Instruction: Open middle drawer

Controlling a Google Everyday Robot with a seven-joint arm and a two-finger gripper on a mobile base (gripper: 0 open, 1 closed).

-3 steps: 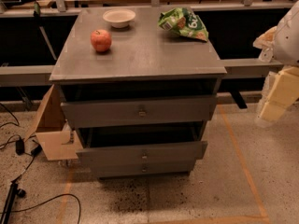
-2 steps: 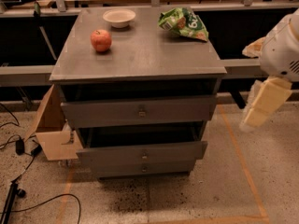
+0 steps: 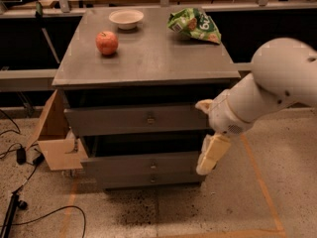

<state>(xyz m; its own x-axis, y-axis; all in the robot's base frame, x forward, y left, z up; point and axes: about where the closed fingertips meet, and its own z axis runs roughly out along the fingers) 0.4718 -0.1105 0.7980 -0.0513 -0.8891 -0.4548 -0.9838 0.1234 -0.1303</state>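
The grey cabinet has three stacked drawers. The middle drawer (image 3: 119, 165) is a shallow grey front with a small central metal knob (image 3: 152, 165), and a dark gap shows above it. The top drawer (image 3: 114, 120) sits above it and the lowest drawer front (image 3: 129, 181) below. My gripper (image 3: 205, 163) hangs from the white arm (image 3: 262, 95) with its cream fingers pointing down. It is at the right end of the middle drawer front, to the right of the knob and apart from it.
On the cabinet top (image 3: 148, 58) lie a red apple (image 3: 107, 42), a white bowl (image 3: 126, 18) and a green chip bag (image 3: 194, 25). A cardboard box (image 3: 55, 138) leans at the cabinet's left side. Cables (image 3: 20, 157) lie on the floor at left.
The arm has swung in from the right edge, moving left and down. The gripper now sits by the right end of the middle drawer. The drawers have not moved.
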